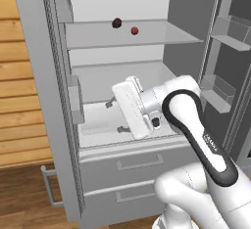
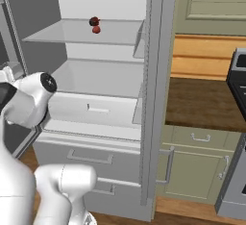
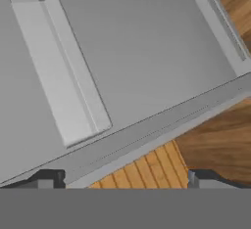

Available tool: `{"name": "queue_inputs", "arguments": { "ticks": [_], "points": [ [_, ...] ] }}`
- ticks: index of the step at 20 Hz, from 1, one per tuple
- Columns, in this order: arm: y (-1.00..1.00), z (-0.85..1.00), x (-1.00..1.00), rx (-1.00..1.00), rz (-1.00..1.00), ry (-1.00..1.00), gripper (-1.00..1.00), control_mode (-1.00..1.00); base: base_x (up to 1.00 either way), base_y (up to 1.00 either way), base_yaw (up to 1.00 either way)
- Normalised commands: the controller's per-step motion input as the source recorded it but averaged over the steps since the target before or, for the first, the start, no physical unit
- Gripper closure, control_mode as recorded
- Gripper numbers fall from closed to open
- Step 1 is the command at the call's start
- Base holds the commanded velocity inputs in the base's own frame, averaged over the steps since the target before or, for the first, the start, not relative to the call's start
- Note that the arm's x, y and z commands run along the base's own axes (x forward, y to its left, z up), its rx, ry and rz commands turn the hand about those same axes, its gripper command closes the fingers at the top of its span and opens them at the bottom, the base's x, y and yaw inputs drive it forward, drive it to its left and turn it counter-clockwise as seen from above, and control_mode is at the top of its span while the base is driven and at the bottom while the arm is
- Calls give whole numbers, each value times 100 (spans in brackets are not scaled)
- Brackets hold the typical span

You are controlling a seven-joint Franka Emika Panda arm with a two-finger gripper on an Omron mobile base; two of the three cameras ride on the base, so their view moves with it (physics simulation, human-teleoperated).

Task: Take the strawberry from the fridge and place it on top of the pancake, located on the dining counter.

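I'm looking into the fridge point(image 1: 98, 174) with both upper doors swung wide, and my gripper point(image 1: 114, 117) sits low in front of the lower compartment, its two small dark fingers point(image 1: 110, 103) spread well apart with nothing between them. It points left across the opening, level with the pale bin point(image 1: 98, 120) at the bottom of the upper section. The strawberry point(image 1: 134, 30) is up on the glass shelf point(image 1: 147, 37), well above the gripper, a tiny bright red dot just to the right of a darker maroon lump point(image 1: 116, 23); the two sit near each other but apart. From the right base camera I see the same pair, the strawberry point(image 2: 96, 29) just below the dark lump point(image 2: 94, 21) in the picture, close enough that I cannot tell whether they touch. The hand camera looks across a grey fridge door point(image 3: 142, 57) and its shelf rail point(image 3: 63, 76), with wood floor point(image 3: 215, 135) past the door's edge and the fingertips point(image 3: 46, 180) set wide at the bottom. Below the open section the two drawers point(image 1: 137, 167) are closed. To the right of the fridge, a dark wooden counter point(image 2: 202, 104) sits on pale green cabinets point(image 2: 197, 164).
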Motion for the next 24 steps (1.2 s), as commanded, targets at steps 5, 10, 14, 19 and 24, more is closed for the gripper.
{"name": "queue_inputs", "arguments": {
  "ticks": [5,10,14,19,24],
  "points": [
    [-56,-14,28,-68,14,21,-100,-100,0,0,0],
    [-84,-19,11,-70,31,2,-100,-100,0,0,0],
    [-75,-61,1,-80,37,-2,-100,-100,0,0,0],
    [-93,-82,-15,-50,36,-33,-100,-100,0,0,0],
    [-59,-8,-5,12,-4,-3,-100,-100,0,0,0]
  ]
}}
